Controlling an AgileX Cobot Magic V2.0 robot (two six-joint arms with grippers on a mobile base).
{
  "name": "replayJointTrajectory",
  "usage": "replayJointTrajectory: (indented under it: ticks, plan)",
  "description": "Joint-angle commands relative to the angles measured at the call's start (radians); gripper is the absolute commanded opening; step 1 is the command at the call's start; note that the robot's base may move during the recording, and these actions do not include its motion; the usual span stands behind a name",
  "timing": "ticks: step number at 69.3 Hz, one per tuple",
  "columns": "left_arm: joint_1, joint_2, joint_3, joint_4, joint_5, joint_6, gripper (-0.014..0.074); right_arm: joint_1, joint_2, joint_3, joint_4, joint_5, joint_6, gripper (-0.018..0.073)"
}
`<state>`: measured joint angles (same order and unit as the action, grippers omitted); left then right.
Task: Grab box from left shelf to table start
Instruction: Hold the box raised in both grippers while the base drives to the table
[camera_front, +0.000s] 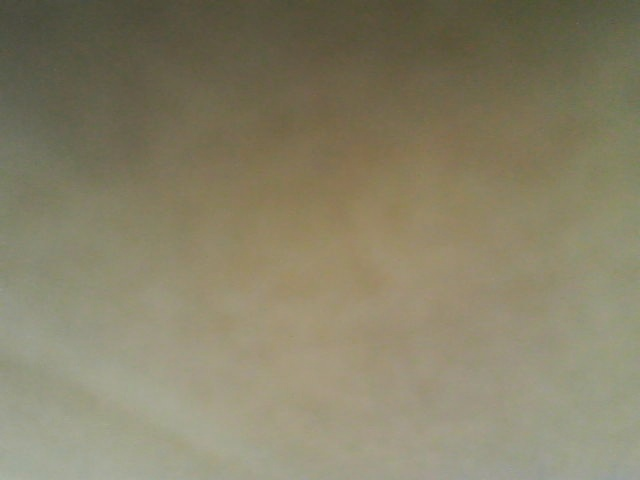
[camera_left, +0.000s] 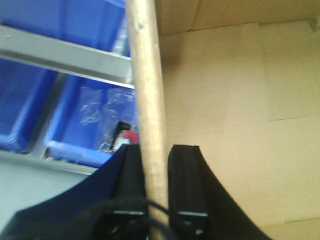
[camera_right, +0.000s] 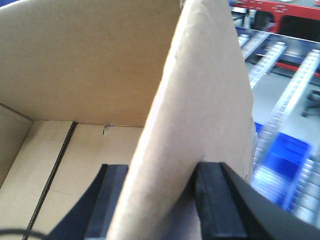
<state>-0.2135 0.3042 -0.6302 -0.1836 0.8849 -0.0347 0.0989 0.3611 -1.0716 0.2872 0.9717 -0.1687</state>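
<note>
Brown cardboard dominates every view. The box (camera_left: 225, 100) fills the right half of the left wrist view with its open inside showing. It also takes up most of the right wrist view, and the front view is only a tan blur. The left claw (camera_left: 159, 152), at bottom centre, is clamped on an upright box wall seen edge-on. The right claw (camera_right: 161, 175), at bottom centre, pinches another wall of the box, one finger on each side. Left of the box in the left wrist view are blue bins (camera_left: 25, 110). A grey metal shelf rail (camera_left: 60, 55) crosses them. One bin holds clear plastic bags (camera_left: 100, 107). What the box rests on cannot be told.
</note>
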Motion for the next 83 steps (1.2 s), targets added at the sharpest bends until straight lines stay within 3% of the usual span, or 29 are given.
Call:
replayJointTrajectory:
  ticks: [1,83]
  plan:
    - [-0.001,0.014,-0.001,0.092,0.053,0.028,-0.0100,0.001,0.004,-0.030,0.012,-0.092,-0.031,0.0057]
    - [-0.001,0.014,-0.001,0.092,0.053,0.028,-0.0100,0.001,0.004,-0.030,0.012,-0.092,-0.031,0.0057]
